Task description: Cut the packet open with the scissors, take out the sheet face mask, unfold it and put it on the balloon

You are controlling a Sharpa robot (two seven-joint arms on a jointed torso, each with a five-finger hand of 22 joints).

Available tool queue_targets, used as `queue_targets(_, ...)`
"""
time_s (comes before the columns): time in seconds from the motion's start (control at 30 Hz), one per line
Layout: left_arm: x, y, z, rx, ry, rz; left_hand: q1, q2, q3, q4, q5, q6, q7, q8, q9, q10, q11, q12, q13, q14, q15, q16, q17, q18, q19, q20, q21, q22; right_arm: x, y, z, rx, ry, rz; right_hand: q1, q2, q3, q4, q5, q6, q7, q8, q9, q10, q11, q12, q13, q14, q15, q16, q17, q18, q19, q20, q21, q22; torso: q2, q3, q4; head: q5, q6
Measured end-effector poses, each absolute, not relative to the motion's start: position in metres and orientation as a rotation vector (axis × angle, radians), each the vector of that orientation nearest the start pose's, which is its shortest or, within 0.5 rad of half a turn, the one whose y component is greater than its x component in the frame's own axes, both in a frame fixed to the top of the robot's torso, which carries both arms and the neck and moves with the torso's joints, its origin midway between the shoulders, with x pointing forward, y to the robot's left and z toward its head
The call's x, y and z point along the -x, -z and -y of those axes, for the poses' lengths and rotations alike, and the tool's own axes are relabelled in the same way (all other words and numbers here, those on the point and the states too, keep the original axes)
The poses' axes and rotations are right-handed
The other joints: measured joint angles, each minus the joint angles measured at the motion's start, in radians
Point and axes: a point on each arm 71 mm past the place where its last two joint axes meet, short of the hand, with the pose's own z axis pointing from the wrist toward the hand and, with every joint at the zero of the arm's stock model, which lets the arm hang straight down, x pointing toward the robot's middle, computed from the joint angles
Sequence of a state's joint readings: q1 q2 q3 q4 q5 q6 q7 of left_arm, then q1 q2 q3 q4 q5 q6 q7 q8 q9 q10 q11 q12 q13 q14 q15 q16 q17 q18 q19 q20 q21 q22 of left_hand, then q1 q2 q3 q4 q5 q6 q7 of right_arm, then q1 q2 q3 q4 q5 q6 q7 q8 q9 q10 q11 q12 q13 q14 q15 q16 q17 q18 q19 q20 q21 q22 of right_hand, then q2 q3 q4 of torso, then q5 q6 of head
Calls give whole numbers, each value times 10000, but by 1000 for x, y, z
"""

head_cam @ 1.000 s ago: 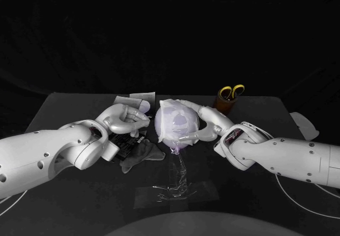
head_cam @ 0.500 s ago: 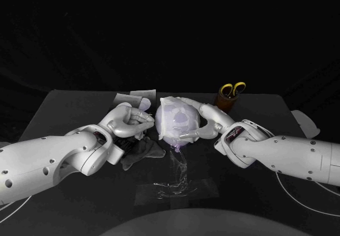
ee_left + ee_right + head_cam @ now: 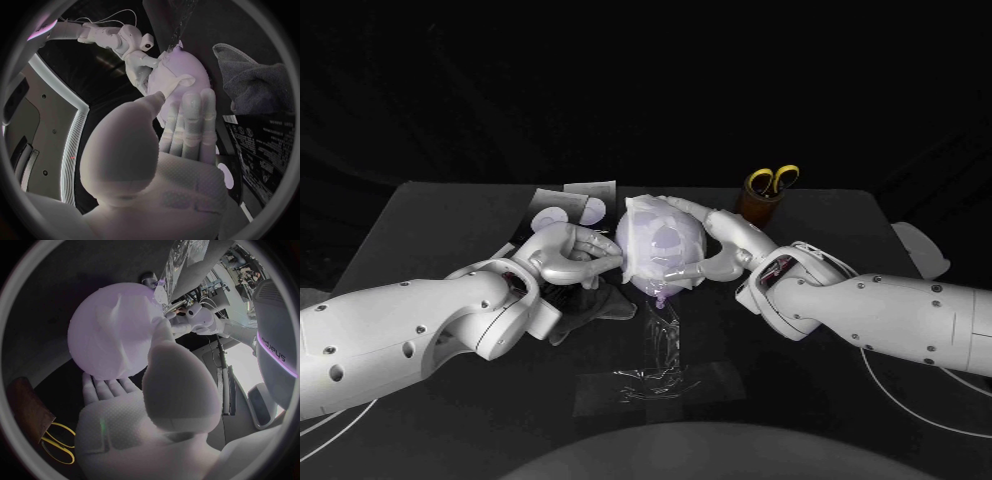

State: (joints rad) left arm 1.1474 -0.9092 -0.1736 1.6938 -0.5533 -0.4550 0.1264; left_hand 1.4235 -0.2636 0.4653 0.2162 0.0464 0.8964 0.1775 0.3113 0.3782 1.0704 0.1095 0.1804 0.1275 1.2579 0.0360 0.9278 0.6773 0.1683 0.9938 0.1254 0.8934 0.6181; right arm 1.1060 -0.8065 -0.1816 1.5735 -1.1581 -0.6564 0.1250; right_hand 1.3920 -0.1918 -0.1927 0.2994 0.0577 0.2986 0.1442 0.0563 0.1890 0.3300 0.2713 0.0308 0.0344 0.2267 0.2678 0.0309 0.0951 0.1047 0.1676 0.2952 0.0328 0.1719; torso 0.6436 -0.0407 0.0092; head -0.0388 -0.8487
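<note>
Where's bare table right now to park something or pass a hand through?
Free: far-left table, left of the packet pieces; back-right strip between the scissors holder and the table's right edge. Crowded: centre, where the left robot hand and right robot hand flank the balloon, with the dark cloth and clear stand in front.

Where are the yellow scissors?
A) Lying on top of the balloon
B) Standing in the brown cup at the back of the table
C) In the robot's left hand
B: the scissors stick up, handles on top, out of the brown cup at the back of the table.
</note>
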Motion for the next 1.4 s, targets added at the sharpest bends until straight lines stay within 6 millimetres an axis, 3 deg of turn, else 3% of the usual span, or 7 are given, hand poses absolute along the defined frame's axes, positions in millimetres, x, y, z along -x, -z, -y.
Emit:
queue_targets(0.2, -424, 244, -192, 7152, 11344, -18443, -116, -44, -283, 100, 0, -71, 70, -110, -76, 55, 56, -71, -71, 179, 33, 185, 30, -54, 72, 70, 0, -5, -432, 248, 172, -861, -9639, -15674, 0, 0, 0, 0, 0, 0, 0, 0, -1, 0, 0, -1, -1, 0, 0, 0, 0, -1, 0, 0, 0, 0, 0, 1, 0, -14, -4)
queue_targets(0.43, -423, 248, -190, 7372, 11002, -18863, -161, 1, -642, 228, 0, -24, 105, -218, -150, 365, 67, -71, -70, 293, -4, 437, 211, 55, 160, 51, 0, -5, -432, 248, 172, -866, -9640, -15678, 0, 0, 0, 0, 0, 0, 0, 0, -5, 0, 0, -10, -2, 0, 0, 0, 1, 0, 0, 0, 0, 0, 0, 3, 0, -18, -16)
queue_targets(0.67, -422, 251, -187, 7444, 10926, -19252, -87, 73, -832, 265, 0, 110, -189, -227, -185, 613, -175, 115, -11, 284, -112, 589, 255, 58, 196, 16, -1, -5, -432, 248, 172, -871, -9642, -15680, 0, 0, 0, 0, 0, 0, 0, -1, 4, 0, 0, -11, -4, 0, 0, 0, 1, 0, 0, 0, 0, 0, -1, 3, 0, -27, -35)
queue_targets(0.9, -420, 253, -186, 7427, 11027, -19502, 96, 257, -1024, 241, 0, 251, -330, -292, -235, 938, -394, 684, 265, 490, -321, 1338, 966, 57, 140, -113, 7, 71, -432, 248, 172, -876, -9641, -15682, 0, 0, 0, 0, 0, 0, 0, -2, 3, 0, 0, -12, -7, 0, 0, 0, 2, -1, 0, 0, 0, 0, -1, 3, 0, -35, -64)
queue_targets(1.0, -420, 253, -184, 7434, 11109, -19588, 236, 397, -1194, 153, 0, 326, -404, -353, -288, 1047, -505, 1307, 634, 709, -449, 2041, 1712, 56, 160, -241, 193, 219, -432, 248, 172, -878, -9640, -15683, 0, 0, 0, 0, 0, 0, 0, -2, 3, 0, 0, -12, -7, 0, 0, 0, 2, 0, 0, 0, 0, 0, -1, 3, 0, -37, -77)
queue_targets(1.23, -418, 253, -182, 7513, 11351, -19660, 494, 654, -1585, 48, 41, 464, -581, -551, -460, 453, -731, 3859, 2375, 1402, -643, 3906, 3870, 53, 754, -429, 1326, 1586, -433, 248, 172, -886, -9639, -15685, 0, 0, 0, 0, 0, 0, 0, 35, 1, -14, -14, -26, 1, 0, 0, 0, 2, 0, 0, 0, 0, 1, 0, 6, 0, -52, -89)
queue_targets(1.4, -418, 253, -180, 7633, 11497, -19651, 557, 718, -1700, 86, 41, 483, -634, -719, -574, -75, -825, 5415, 3422, 1611, -717, 4520, 4637, -71, 1017, -484, 1937, 2335, -433, 248, 172, -896, -9631, -15688, 0, 0, 0, 0, 0, 0, 0, 39, 1, -15, -14, -29, 0, 0, 0, 0, 2, 0, 0, 0, 0, 1, 2, 7, -5, -54, -95)
